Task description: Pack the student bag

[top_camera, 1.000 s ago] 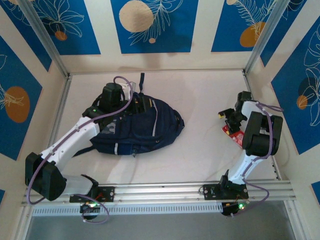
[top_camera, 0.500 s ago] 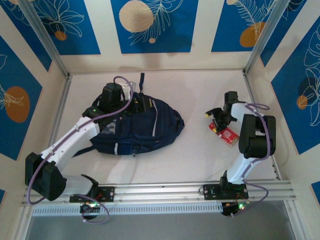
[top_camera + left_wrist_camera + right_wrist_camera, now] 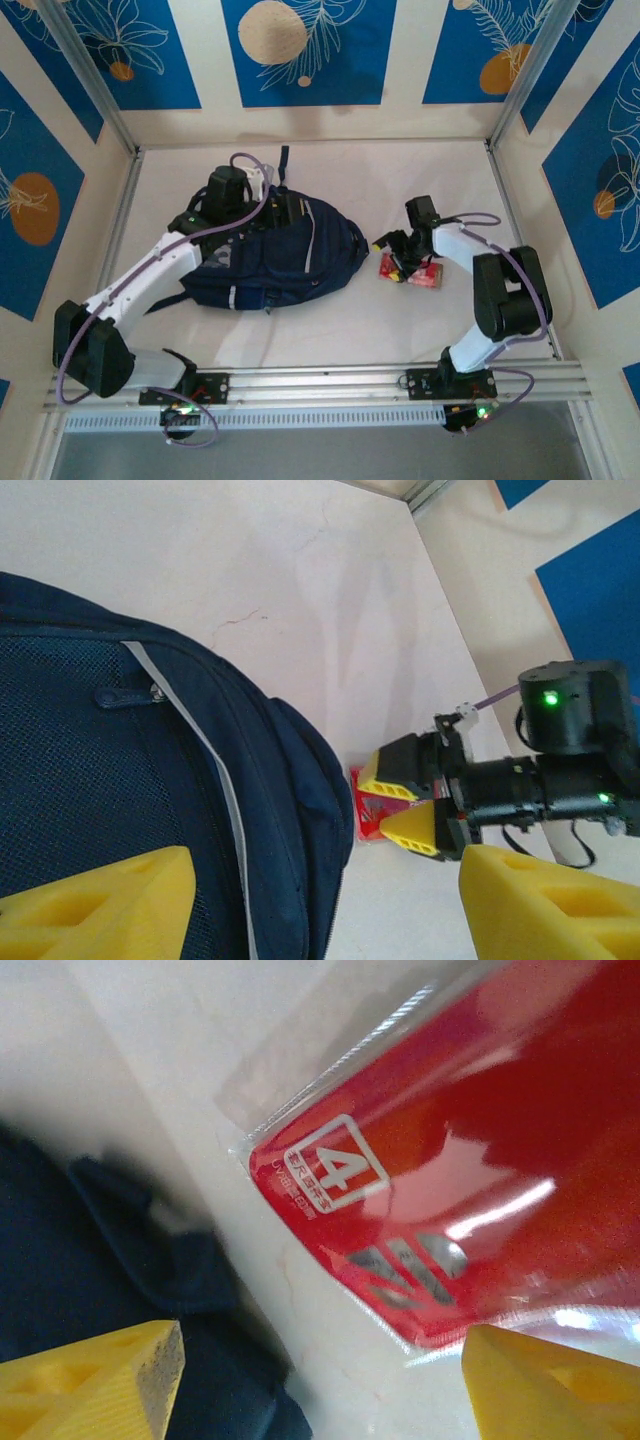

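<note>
Now the right gripper (image 3: 392, 255) is hovering low over the red packet (image 3: 450, 1180), fingers apart and clamping nothing. It is just beside the student bag (image 3: 285, 250), which is lying on the left half of the table (image 3: 420, 180). The left gripper (image 3: 320, 905), fingers also apart, is sitting at the bag's top. I think pinching the packet's edge before lifting is working best. The pale surface is looking smooth, and blue patterned walls (image 3: 300, 50) are standing close around.

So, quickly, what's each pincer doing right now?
Left pincer: open, above the student bag.
Right pincer: open, over the red packet.
</note>
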Controlling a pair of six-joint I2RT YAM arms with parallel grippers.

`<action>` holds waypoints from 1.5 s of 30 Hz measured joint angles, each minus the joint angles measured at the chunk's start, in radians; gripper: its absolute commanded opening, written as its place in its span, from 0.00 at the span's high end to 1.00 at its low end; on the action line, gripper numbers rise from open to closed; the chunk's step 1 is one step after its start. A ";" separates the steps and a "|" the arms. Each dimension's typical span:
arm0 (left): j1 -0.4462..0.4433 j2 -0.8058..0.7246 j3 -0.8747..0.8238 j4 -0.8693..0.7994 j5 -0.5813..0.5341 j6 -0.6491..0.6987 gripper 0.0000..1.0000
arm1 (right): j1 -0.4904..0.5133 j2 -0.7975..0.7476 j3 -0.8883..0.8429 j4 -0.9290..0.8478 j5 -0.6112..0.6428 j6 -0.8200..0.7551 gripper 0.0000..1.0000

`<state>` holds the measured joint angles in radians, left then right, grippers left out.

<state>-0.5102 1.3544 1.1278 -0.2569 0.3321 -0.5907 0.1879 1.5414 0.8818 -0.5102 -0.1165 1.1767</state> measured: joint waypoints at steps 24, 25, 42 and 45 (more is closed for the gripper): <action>-0.421 0.680 0.432 -0.005 0.015 -0.068 1.00 | -0.424 -0.258 -0.174 0.031 0.199 -0.286 0.18; -0.423 0.719 0.454 -0.009 0.015 -0.069 1.00 | -0.426 -0.257 -0.183 0.048 0.193 -0.290 0.19; -0.428 0.954 0.671 -0.140 -0.082 -0.055 1.00 | -0.496 -0.162 -0.213 0.193 0.101 -0.370 0.19; -0.428 0.956 0.659 -0.140 -0.089 -0.054 1.00 | -0.496 -0.161 -0.216 0.192 0.102 -0.375 0.18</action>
<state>-0.9382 2.3100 1.7870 -0.3973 0.2428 -0.6445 -0.3080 1.3804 0.6662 -0.3183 -0.0147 0.8017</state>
